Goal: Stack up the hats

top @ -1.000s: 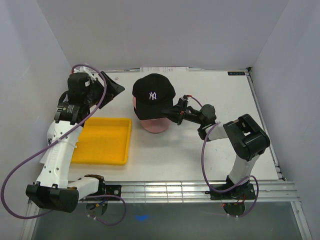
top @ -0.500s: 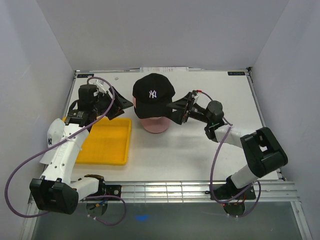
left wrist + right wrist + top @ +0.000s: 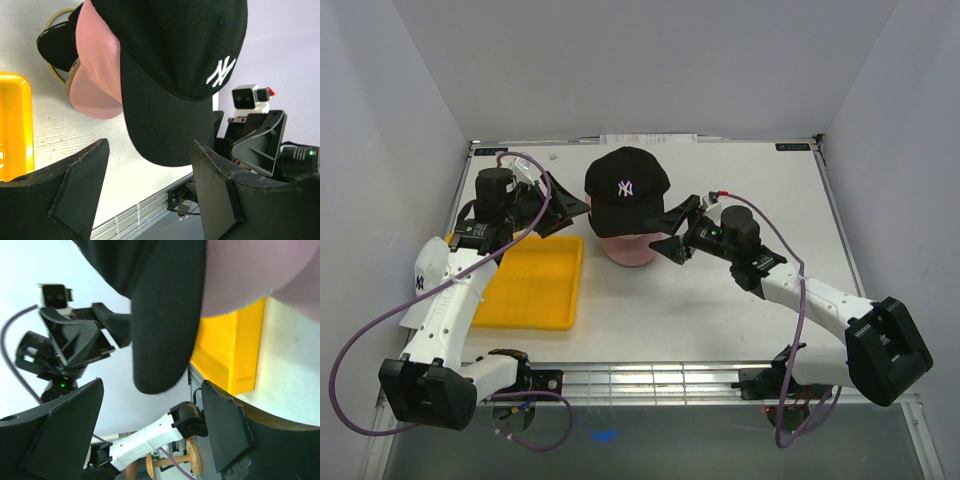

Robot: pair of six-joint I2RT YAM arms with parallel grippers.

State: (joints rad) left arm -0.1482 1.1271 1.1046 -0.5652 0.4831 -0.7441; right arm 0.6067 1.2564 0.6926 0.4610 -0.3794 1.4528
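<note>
**Operator:** Where are the hats sitting?

**Spotter:** You are looking at a stack toward the far edge of the counter [image 3: 740, 300], about midway between its left and right edges. The black hat [image 3: 627, 188] is lying on top of the pink hat [image 3: 630, 252], with its white NY logo facing the near edge. In your left wrist view the black brim is jutting out well past the pink crown. A tan strip [image 3: 74, 70] is also peeking out at the foot of the pink hat. I cannot tell what it belongs to.

**Operator:** And my hands?

**Spotter:** Your left hand [image 3: 572, 212] is hovering just left of the stack, over the far right corner of the tray [image 3: 525, 290]. Its fingers are standing spread and nothing is pinched between them. Through its camera you are seeing the black brim framed in the gap, out ahead of the fingertips.

Your right hand [image 3: 663, 228] is reaching in from the right side, and its fingers are spread wide as well. One finger is lying close along the black hat's right flank and the other is lower, next to the pink one. I cannot tell whether either finger is touching fabric. In your right wrist view the tip of the black brim is hanging between the two fingers, and neither one is closing on it.

**Operator:** And the tray?

**Spotter:** It is lying by the left edge of the counter, just beside the stack but apart from it.
</note>
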